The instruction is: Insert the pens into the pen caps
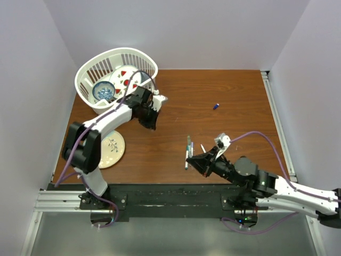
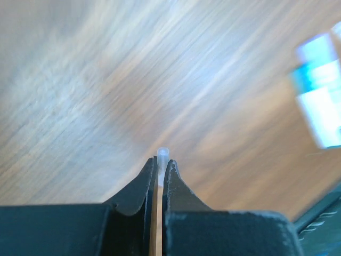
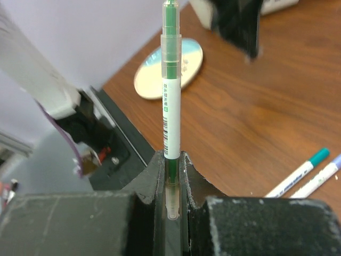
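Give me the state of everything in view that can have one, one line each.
Left hand: shut on a small pale piece, too blurred to identify.
Right hand: shut on the green pen, which sticks straight out of it.
Three other pens: lying loose on the table, two of them side by side.
Blue cap: lying alone on the table, on no pen.
Basket: upright, holding a bowl and a plate.
Other plate: flat on the table.

Four pens are counted: one green pen, one teal-capped pen, one purple-capped pen, one white pen without a cap. One loose blue cap, one small translucent tip of uncertain kind, one basket, one bowl and two plates are also counted.
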`<act>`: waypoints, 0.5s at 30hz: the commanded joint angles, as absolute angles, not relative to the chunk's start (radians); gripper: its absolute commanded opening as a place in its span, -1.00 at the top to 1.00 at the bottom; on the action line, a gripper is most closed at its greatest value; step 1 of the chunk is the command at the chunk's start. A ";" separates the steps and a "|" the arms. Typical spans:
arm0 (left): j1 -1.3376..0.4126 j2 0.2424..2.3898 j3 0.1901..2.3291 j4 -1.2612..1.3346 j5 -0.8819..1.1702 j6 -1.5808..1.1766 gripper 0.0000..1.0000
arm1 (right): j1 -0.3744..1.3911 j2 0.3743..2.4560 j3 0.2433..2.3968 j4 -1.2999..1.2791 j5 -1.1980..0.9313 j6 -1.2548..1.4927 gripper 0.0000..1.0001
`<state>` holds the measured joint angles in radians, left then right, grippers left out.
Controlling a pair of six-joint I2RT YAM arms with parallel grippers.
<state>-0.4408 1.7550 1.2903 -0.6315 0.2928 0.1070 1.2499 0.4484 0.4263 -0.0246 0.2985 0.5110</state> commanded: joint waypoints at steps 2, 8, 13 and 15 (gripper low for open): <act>-0.439 1.443 1.091 -0.171 0.534 -0.340 1.00 | 1.252 0.537 0.342 0.213 0.183 0.488 1.00; -0.449 1.187 0.713 0.659 0.657 -0.875 1.00 | 1.252 0.664 0.315 0.404 0.104 0.472 1.00; -0.456 1.140 0.574 1.000 0.660 -1.090 1.00 | 1.252 0.785 0.304 0.554 0.141 0.512 1.00; -0.457 1.132 0.520 1.133 0.644 -1.170 1.00 | 1.250 0.849 0.314 0.595 0.186 0.532 1.00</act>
